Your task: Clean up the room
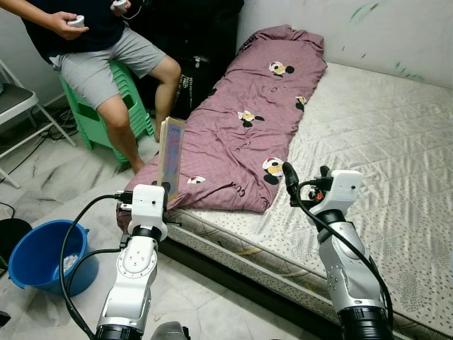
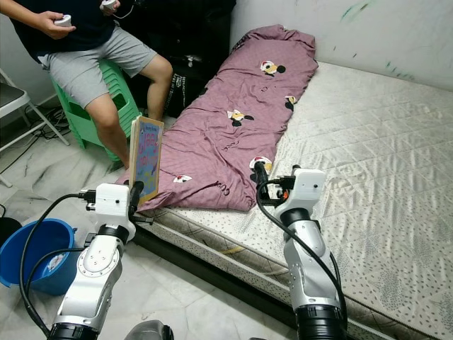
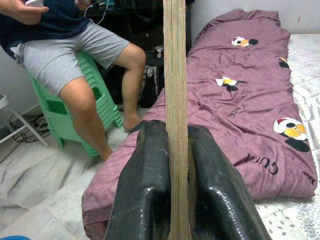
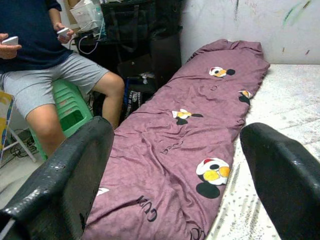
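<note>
Two black fingers of the left gripper pinch only the lower edge of the thin, upright colourful picture book beside the purple cartoon-print quilt, so it may tip and slip out, while the right gripper hangs wide open and empty over the bare mattress.

We have two silver arms with rounded, segmented housings, dotted with small screws at the joints. Each ends in a white boxy wrist block. Thick black cables loop out from both forearms. Our left end effector and right end effector carry long, glossy black fingers.
</note>
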Controlling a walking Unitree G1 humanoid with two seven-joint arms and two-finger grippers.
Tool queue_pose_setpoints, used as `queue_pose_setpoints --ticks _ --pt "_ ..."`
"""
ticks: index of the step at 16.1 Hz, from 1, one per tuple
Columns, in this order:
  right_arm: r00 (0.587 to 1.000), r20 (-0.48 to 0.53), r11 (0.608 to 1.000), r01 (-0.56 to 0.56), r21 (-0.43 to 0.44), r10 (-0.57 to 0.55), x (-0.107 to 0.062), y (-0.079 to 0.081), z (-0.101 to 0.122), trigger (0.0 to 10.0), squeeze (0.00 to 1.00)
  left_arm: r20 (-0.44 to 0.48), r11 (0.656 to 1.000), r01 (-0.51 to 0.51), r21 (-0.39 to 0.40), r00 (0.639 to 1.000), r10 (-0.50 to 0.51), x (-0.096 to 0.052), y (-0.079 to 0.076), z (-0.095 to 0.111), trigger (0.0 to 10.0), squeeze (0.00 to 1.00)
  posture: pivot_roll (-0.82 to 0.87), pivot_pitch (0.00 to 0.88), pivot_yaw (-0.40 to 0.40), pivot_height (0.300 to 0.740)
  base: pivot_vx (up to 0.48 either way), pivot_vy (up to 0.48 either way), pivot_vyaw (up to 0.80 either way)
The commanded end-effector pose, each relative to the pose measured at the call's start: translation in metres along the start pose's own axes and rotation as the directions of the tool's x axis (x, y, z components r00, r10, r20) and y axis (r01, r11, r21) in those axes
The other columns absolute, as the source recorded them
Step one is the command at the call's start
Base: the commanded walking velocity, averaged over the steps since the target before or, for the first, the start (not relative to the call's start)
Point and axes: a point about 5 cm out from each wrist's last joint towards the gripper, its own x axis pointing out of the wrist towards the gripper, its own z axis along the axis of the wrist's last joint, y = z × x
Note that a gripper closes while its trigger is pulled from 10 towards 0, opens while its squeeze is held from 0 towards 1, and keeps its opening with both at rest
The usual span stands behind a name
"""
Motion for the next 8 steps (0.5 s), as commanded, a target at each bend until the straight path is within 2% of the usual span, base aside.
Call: queue_pose_setpoints --ticks 1,6,8 --pt "1.0 -0.004 1.0 0.0 -0.004 0.0 0.001 -0.0004 -0.0003 10.0 0.0 0.06 1.0 0.002 0.002 0.998 -0.002 0.0031 -0.0003 0.0121 10.0 0.0 -0.03 0.0 0.01 0.74 0.0 -0.24 0.0" --pt "1.0 -0.006 1.0 -0.002 -0.009 0.002 0.0006 -0.001 -0.0001 10.0 0.0 0.06 1.0 0.005 0.0 0.998 -0.005 0.0028 -0.0018 0.0119 10.0 0.0 -0.03 0.0 0.009 0.74 0.0 -0.31 0.0" --pt "1.0 -0.007 1.0 -0.001 -0.01 0.001 0.0 -0.0014 -0.0003 10.0 0.0 0.059 1.0 0.005 -0.002 0.998 -0.005 0.0023 -0.0021 0.0116 10.0 0.0 -0.03 0.0 0.008 0.74 0.0 -0.48 0.0"
